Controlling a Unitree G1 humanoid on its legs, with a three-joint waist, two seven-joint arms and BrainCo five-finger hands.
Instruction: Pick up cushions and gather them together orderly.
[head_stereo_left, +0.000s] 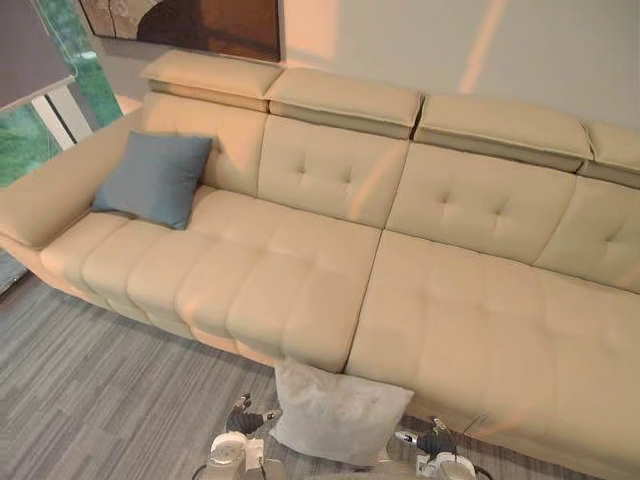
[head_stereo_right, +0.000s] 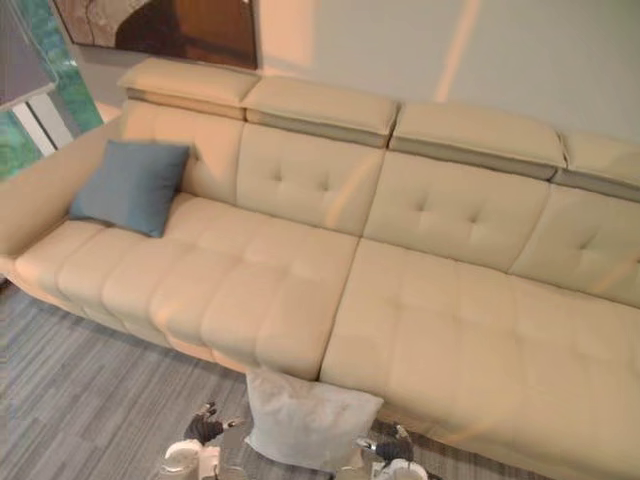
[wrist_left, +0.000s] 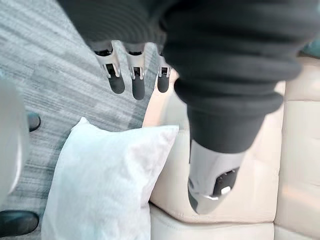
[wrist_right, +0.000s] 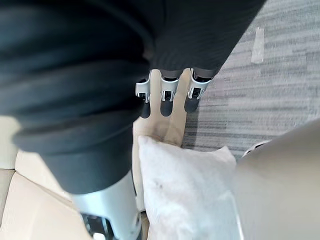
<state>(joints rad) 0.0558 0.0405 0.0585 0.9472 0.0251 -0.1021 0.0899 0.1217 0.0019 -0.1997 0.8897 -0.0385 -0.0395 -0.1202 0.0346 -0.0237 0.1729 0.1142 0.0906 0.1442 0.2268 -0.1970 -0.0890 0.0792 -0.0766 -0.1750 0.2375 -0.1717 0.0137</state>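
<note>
A white cushion (head_stereo_left: 335, 410) stands on the floor, leaning against the front of the cream sofa (head_stereo_left: 450, 300). My left hand (head_stereo_left: 243, 410) hangs just beside its left edge, my right hand (head_stereo_left: 428, 438) just beside its right edge. In the left wrist view the fingers (wrist_left: 132, 75) are straight and the thumb (wrist_left: 210, 185) is spread, with the white cushion (wrist_left: 105, 180) beside them, not grasped. In the right wrist view the fingers (wrist_right: 167, 97) are likewise straight next to the cushion (wrist_right: 190, 195). A blue cushion (head_stereo_left: 155, 178) leans in the sofa's far left corner.
Grey striped carpet (head_stereo_left: 90, 390) covers the floor in front of the sofa. The sofa's left armrest (head_stereo_left: 50, 195) runs beside a window (head_stereo_left: 30, 135). A dark painting (head_stereo_left: 190, 25) hangs on the wall above the backrest.
</note>
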